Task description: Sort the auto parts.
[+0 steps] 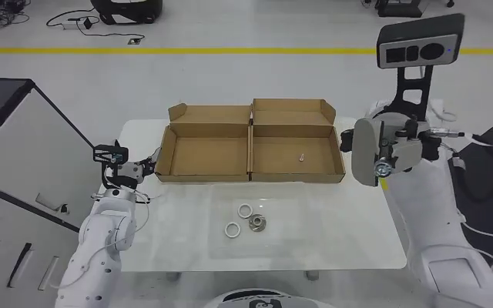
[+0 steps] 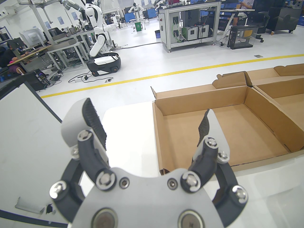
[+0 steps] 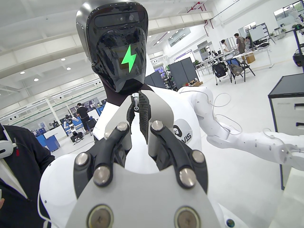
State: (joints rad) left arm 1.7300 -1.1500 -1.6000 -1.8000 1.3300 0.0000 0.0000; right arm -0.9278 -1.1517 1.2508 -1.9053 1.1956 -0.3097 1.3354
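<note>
right gripper sits closest, its two black-padded fingers drawn narrow and pinching a small silver spring-like metal part right at the tips. seen from above, the right arm is held up beyond the right edge of the white table, near the outer wall of the right-hand brown cardboard box. a tiny pale part lies on that box's floor, apart from the raised claw.

left gripper has its fingers spread wide with nothing between them, over the table's left edge. the left-hand brown cardboard box lies just ahead of this claw, open side up, and the two boxes touch side by side. from above, the left gripper is just beside the left box's outer wall, pointing at it.

one white ring, a second white ring and a grey flanged metal hub lie loose on the table on the robot's side of the boxes. they sit between the two claws, well apart from both. the three are clustered near one another; whether they touch i cannot tell.
</note>
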